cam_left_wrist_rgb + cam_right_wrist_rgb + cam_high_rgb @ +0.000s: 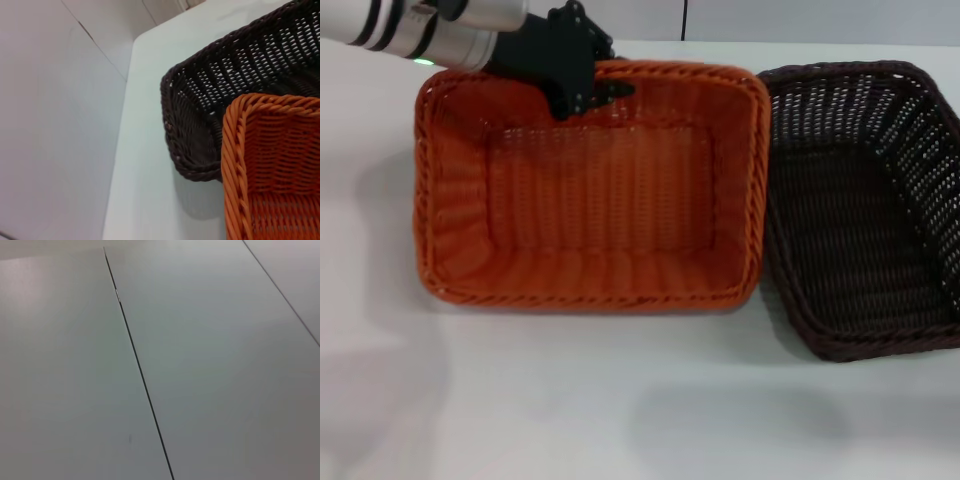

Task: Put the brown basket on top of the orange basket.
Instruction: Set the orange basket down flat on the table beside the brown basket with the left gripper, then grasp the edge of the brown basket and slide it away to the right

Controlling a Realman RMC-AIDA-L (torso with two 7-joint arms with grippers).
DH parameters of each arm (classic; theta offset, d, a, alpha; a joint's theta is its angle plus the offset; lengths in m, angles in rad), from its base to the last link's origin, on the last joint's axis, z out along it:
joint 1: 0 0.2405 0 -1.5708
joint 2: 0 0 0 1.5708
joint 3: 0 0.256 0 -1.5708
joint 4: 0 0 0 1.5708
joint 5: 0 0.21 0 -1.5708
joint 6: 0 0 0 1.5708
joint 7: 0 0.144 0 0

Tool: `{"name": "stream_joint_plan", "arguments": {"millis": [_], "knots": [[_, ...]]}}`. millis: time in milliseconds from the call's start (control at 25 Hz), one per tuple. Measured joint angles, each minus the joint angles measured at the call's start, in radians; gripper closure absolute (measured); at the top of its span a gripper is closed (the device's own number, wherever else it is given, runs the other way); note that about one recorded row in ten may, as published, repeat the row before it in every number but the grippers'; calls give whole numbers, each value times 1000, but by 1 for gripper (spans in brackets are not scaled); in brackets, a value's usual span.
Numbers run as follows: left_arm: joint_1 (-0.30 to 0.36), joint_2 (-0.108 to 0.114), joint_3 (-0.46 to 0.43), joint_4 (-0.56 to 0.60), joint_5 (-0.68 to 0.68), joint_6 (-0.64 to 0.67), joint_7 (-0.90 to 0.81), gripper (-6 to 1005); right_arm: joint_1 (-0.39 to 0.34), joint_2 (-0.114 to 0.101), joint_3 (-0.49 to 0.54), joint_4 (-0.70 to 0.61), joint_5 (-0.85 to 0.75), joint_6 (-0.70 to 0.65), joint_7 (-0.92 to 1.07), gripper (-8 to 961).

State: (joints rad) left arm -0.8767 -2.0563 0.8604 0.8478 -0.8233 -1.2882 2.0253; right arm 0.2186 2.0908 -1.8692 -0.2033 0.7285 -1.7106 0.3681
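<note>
The orange basket is held with its far side raised off the white table, in the middle-left of the head view. The dark brown basket stands right beside it on the right, rims touching or nearly so. My left gripper is at the far rim of the orange basket, over its inner far wall. The left wrist view shows a corner of the orange basket close up, with the brown basket behind it. My right gripper is out of view.
The white table runs wide in front of the baskets and to their left. Its far edge lies just behind the baskets. The right wrist view shows only flat grey panels with thin seams.
</note>
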Motion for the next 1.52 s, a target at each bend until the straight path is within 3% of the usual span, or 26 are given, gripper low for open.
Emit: {"name": "stream_joint_plan", "arguments": {"millis": [360, 600, 800, 920, 1000, 1080, 1120, 1160, 1200, 1240, 1280, 1320, 1360, 1440, 1520], "knots": [[-14, -10, 66, -37, -29, 130, -3, 786, 0, -2, -11, -1, 0, -3, 0, 239], [-13, -12, 90, -24, -30, 162, -3, 602, 0, -2, -14, -1, 0, -14, 0, 239], [-7, -10, 103, 41, -22, 205, -5, 374, 5, -2, -22, -1, 0, -16, 0, 240], [21, -11, 106, 116, -38, 298, -4, 372, 5, -2, -27, -1, 0, -16, 0, 240], [71, -16, 153, 174, -96, 447, 14, 371, 5, -1, -27, -3, 0, -16, 0, 240], [71, -16, 153, 174, -96, 447, 14, 370, 0, -1, -27, -10, 0, -17, 0, 240], [110, -15, 212, 202, -153, 573, 36, 369, -2, -1, -27, -13, 0, -17, 0, 240], [110, -15, 212, 202, -153, 573, 36, 369, -1, -2, -27, -13, 0, -17, 0, 240], [182, -7, 404, 239, -289, 1036, 106, 369, 0, -2, -27, -14, 0, -17, 0, 240], [188, -4, 451, 240, -295, 1254, 109, 369, 7, -4, -27, -16, 0, -17, 0, 240], [188, -4, 451, 240, -295, 1254, 109, 369, 7, -4, -27, -16, 0, -17, 0, 240], [191, -2, 488, 240, -246, 1487, 56, 369, 12, -6, -25, -18, 0, -16, 0, 240], [196, -2, 508, 239, -192, 1572, -6, 369, 20, -8, -22, -20, 0, -13, 0, 240], [202, -2, 522, 237, -158, 1618, -45, 369, 24, -8, -20, -21, 0, -13, 0, 239], [235, -3, 573, 225, -9, 1805, -223, 369, 31, -9, -20, -21, 0, -12, 0, 239]]}}
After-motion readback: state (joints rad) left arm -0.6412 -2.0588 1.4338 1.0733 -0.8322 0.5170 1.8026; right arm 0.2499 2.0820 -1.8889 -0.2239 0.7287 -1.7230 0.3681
